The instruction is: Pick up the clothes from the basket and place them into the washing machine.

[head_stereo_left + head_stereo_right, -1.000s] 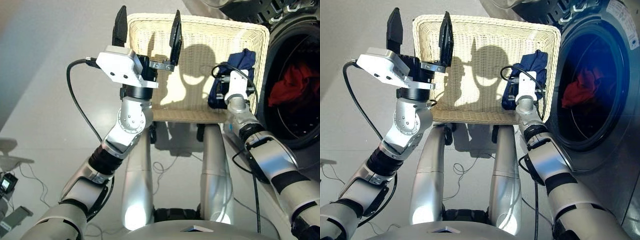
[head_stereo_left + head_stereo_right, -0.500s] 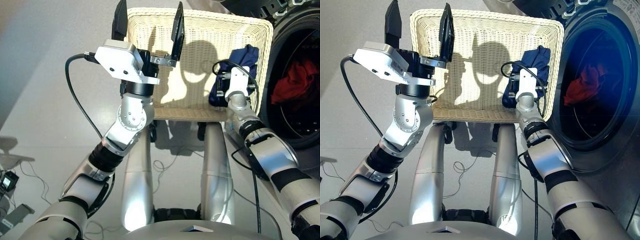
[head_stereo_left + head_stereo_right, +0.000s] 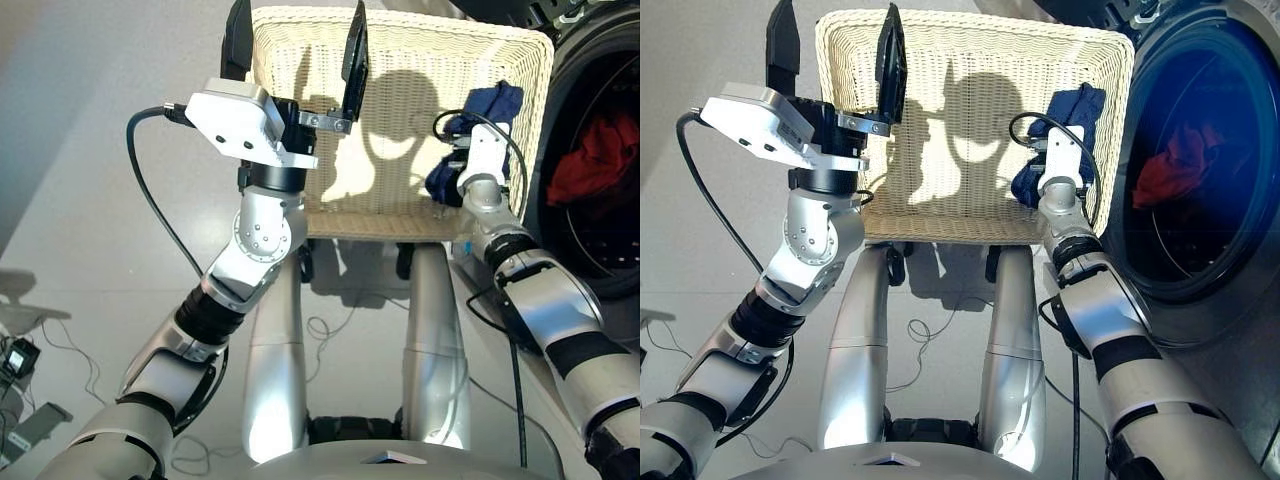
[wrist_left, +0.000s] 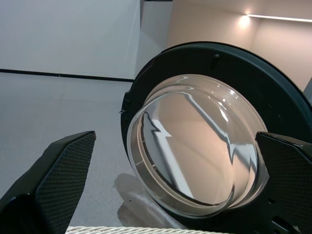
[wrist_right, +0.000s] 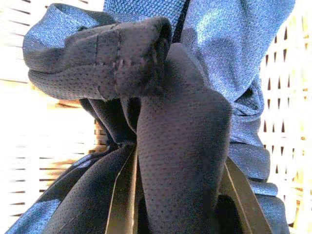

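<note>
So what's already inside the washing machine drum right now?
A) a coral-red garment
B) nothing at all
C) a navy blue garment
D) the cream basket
A: a coral-red garment lies inside the washing machine, while the navy blue garment is in the basket at the right gripper.

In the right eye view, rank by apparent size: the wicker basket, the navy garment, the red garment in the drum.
1. Cream wicker basket, by far the largest.
2 and 3. Navy garment and red garment look alike in size; the right claw covers part of the navy one, and the red one lies deeper, so no firm ranking.

Washing machine (image 3: 1200, 170) porthole open, unobstructed; basket (image 3: 970, 120) floor mostly bare.
</note>
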